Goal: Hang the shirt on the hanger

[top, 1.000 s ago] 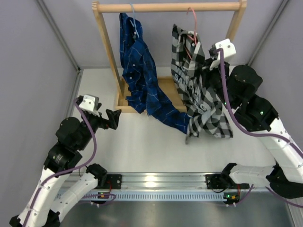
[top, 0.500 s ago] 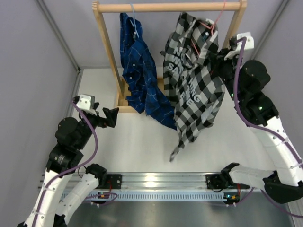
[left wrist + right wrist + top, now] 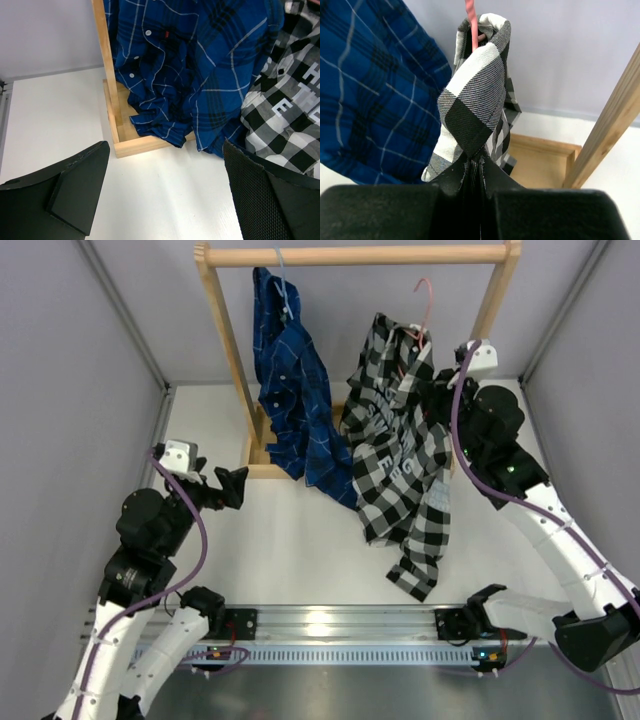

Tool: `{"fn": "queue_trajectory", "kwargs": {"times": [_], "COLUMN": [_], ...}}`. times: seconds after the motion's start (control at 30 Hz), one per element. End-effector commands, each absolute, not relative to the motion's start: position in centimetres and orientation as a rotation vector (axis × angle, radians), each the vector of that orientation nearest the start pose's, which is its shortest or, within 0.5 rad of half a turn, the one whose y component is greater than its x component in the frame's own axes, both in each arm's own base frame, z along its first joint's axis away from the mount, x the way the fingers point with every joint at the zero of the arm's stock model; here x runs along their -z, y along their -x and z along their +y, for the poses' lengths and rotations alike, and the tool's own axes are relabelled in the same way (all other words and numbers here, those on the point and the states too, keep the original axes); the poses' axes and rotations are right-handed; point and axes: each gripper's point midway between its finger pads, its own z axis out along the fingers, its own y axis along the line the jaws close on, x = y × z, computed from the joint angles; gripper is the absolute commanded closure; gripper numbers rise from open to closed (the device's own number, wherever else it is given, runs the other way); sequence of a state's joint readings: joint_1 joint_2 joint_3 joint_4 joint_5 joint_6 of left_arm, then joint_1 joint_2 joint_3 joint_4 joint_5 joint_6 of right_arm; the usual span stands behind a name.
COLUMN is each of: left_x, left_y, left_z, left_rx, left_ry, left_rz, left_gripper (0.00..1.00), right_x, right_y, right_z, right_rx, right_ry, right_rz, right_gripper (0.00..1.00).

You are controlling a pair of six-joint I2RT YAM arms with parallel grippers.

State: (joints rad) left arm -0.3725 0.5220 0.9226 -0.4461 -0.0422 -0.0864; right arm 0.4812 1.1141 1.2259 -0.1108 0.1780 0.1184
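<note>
The black-and-white checked shirt [image 3: 400,460] with white lettering hangs in the air in front of the rack, its hem near the table. It also shows in the left wrist view [image 3: 290,110] and the right wrist view [image 3: 475,90]. The pink hanger [image 3: 424,302] sticks out of its collar, its hook below the rod and touching nothing; its wire shows in the right wrist view [image 3: 471,20]. My right gripper [image 3: 437,390] [image 3: 476,162] is shut on the shirt's fabric near the collar. My left gripper [image 3: 235,488] [image 3: 165,150] is open and empty, high over the table left of the rack.
A wooden rack with a top rod [image 3: 350,255] and a base frame [image 3: 265,472] [image 3: 150,142] stands at the back. A dark blue plaid shirt [image 3: 295,400] [image 3: 200,65] hangs on it from a light blue hanger [image 3: 283,280]. Grey walls close in both sides.
My right gripper swung the shirt and hanger up to the right by the rod, then came down and left. The hook now sits below the rod. The left arm barely moved.
</note>
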Motion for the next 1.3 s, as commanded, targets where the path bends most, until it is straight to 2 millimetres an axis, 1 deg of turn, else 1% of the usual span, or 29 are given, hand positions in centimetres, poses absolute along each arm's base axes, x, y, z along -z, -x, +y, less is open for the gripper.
{"fn": "queue_trajectory", "kwargs": {"times": [0.0, 0.07, 0.13, 0.17, 0.2, 0.23, 0.27, 0.3, 0.33, 0.37, 0.4, 0.43, 0.53, 0.6, 0.63, 0.8, 0.87, 0.97, 1.0, 1.03, 1.07, 1.1, 1.13, 1.17, 1.2, 1.23, 1.27], "left_x": [-35.1, -34.7, -34.3, -34.1, -33.8, -33.5, -33.3, -32.9, -32.8, -32.6, -32.5, -32.3, -32.2, -32.1, -32.1, -32.1, -32.0, -32.1, -32.0, -32.0, -32.1, -31.9, -31.9, -31.9, -32.0, -31.9, -31.9], "left_y": [-23.7, -24.2, -24.8, -25.0, -25.5, -25.7, -26.0, -26.2, -26.4, -26.6, -26.7, -26.8, -26.8, -26.8, -26.7, -26.8, -26.7, -26.7, -26.8, -26.8, -26.8, -26.8, -26.8, -26.9, -26.9, -26.9, -27.0], "left_z": [-7.7, -7.4, -6.5, -6.2, -5.5, -5.2, -4.5, -4.6, -4.5, -4.1, -3.9, -3.7, -3.5, -3.6, -3.7, -3.6, -3.7, -3.6, -3.6, -3.6, -3.6, -3.4, -3.3, -3.1, -2.7, -2.4, -1.9], "left_rx": [0.306, 0.297, 0.269, 0.269, 0.248, 0.242, 0.234, 0.242, 0.244, 0.238, 0.235, 0.229, 0.22, 0.226, 0.23, 0.228, 0.228, 0.227, 0.227, 0.227, 0.225, 0.215, 0.209, 0.201, 0.184, 0.176, 0.158], "left_ry": [-0.133, -0.109, -0.066, -0.035, 0.0, 0.016, 0.053, 0.054, 0.06, 0.082, 0.09, 0.102, 0.11, 0.104, 0.103, 0.105, 0.102, 0.103, 0.103, 0.103, 0.106, 0.114, 0.119, 0.128, 0.146, 0.162, 0.184], "left_rz": [1.58, 1.601, 1.617, 1.624, 1.636, 1.647, 1.652, 1.667, 1.672, 1.677, 1.681, 1.686, 1.685, 1.688, 1.688, 1.688, 1.689, 1.688, 1.689, 1.689, 1.687, 1.694, 1.697, 1.699, 1.698, 1.707, 1.708], "left_gripper": [0.02, 0.02, 0.02, 0.02, 0.02, 0.02, 0.02, 0.02, 0.02, 0.02, 0.02, 0.02, 0.02, 0.02, 0.02, 0.02, 0.02, 0.02, 0.02, 0.02, 0.02, 0.02, 0.02, 0.02, 0.02, 0.02, 0.02], "right_x": [-49.9, -50.8, -51.4, -52.1, -51.8, -51.8, -53.0, -51.9, -51.3, -52.8, -51.5, -52.3, -51.2, -50.5, -49.5, -47.4, -46.8, -46.8, -46.8, -46.8, -47.2, -47.4, -47.3, -47.5, -48.0, -47.8, -48.8], "right_y": [-34.5, -34.0, -33.7, -33.6, -33.9, -34.3, -34.2, -35.7, -36.4, -36.5, -38.0, -38.2, -39.7, -39.9, -40.2, -40.8, -40.9, -40.8, -40.8, -40.7, -40.2, -40.0, -39.7, -39.3, -38.5, -38.1, -36.9], "right_z": [14.7, 14.4, 14.0, 13.8, 13.9, 13.9, 13.8, 14.3, 14.7, 14.6, 15.1, 15.0, 15.2, 15.1, 15.1, 15.4, 15.5, 15.6, 15.7, 15.7, 15.5, 15.5, 15.4, 15.1, 14.7, 14.5, 13.9], "right_rx": [-0.41, -0.411, -0.402, -0.397, -0.387, -0.374, -0.374, -0.357, -0.352, -0.354, -0.339, -0.339, -0.316, -0.309, -0.309, -0.313, -0.312, -0.316, -0.32, -0.32, -0.325, -0.328, -0.326, -0.322, -0.315, -0.313, -0.315], "right_ry": [0.06, 0.053, 0.044, 0.04, 0.042, 0.046, 0.045, 0.061, 0.078, 0.075, 0.083, 0.075, 0.051, 0.038, 0.025, 0.024, 0.025, 0.026, 0.034, 0.041, 0.041, 0.045, 0.047, 0.05, 0.054, 0.061, 0.061], "right_rz": [1.283, 1.258, 1.245, 1.233, 1.247, 1.255, 1.238, 1.287, 1.326, 1.31, 1.36, 1.352, 1.394, 1.411, 1.43, 1.465, 1.478, 1.475, 1.475, 1.473, 1.463, 1.457, 1.457, 1.45, 1.438, 1.442, 1.419], "right_gripper": [1.0, 1.0, 1.0, 1.0, 1.0, 1.0, 1.0, 1.0, 1.0, 1.0, 1.0, 1.0, 1.0, 1.0, 1.0, 1.0, 1.0, 0.98, 0.94, 0.71, 0.53, 0.39, 0.29, 0.28, 0.26, 0.23, 0.22]}}
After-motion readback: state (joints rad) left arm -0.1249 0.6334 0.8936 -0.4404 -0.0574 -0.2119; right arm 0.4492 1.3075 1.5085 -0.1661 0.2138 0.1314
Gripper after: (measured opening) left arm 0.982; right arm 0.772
